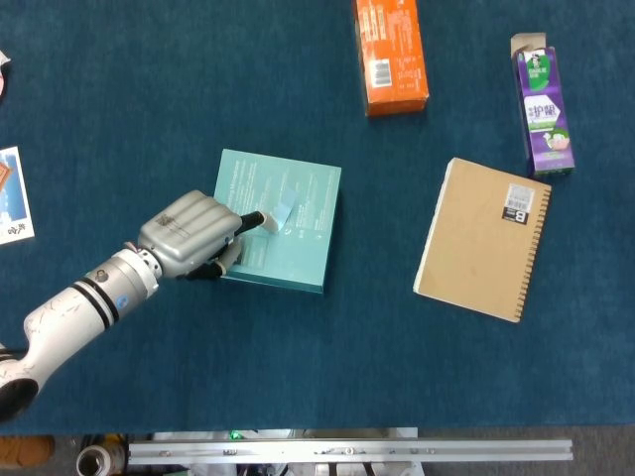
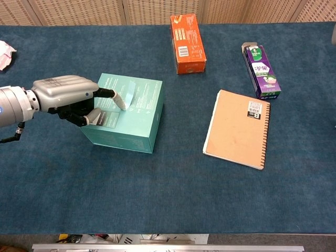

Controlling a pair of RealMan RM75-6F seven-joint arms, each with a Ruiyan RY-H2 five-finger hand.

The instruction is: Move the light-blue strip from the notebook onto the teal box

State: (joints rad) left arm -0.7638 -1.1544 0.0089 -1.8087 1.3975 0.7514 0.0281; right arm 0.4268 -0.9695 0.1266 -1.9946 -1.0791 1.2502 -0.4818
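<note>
Nearly finished, by the look of it: small light-blue paper strip (image 1: 283, 211) off the tan spiral-bound notebook (image 1: 483, 238) and over the top of the square teal cardboard box (image 1: 280, 220), but pinched at its lower-left end between fingertips of the silver left robot hand (image 1: 190, 235), other fingers curled in, so letting go and drawing away left to do. From overhead, long axis on a diagonal, held end toward the wrist and free end toward the box's far right; in the chest view, raised on edge rather than lying flat. Right robot hand just a sliver at the upper right edge of the chest view.
</note>
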